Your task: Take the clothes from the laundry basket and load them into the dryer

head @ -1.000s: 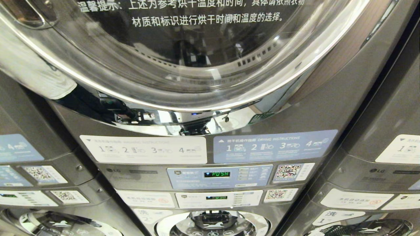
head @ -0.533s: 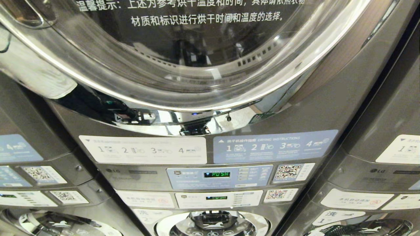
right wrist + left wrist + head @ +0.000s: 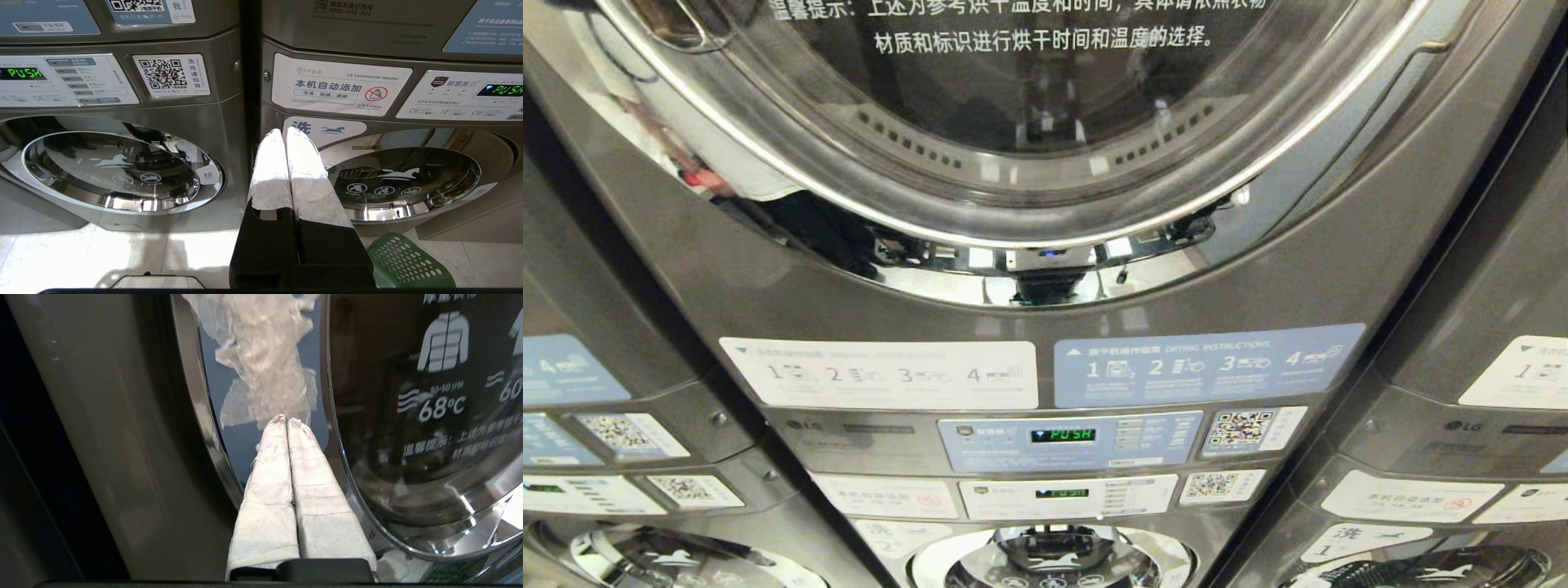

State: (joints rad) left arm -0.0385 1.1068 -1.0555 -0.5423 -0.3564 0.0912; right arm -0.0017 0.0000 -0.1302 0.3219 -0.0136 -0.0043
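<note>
dryer (image 3: 1029,122): door not quite shut, chrome rim and printed glass filling the head view
left hand (image 3: 287,421): wrapped fingers pressed together, empty, tips right at the door's chrome rim
right hand (image 3: 284,131): closed too, holding nothing, parked low facing the washers
laundry basket (image 3: 402,261): green, on the floor by the right hand
clothes: not visible; probably soft, floppy, light, so best grabbed mid-bundle, pinching deep

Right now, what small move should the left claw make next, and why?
Probably keep pressing the left claw forward on the dryer door. It is shut and empty, its tips touching the chrome door rim, and the door doesn't look fully closed yet.
</note>
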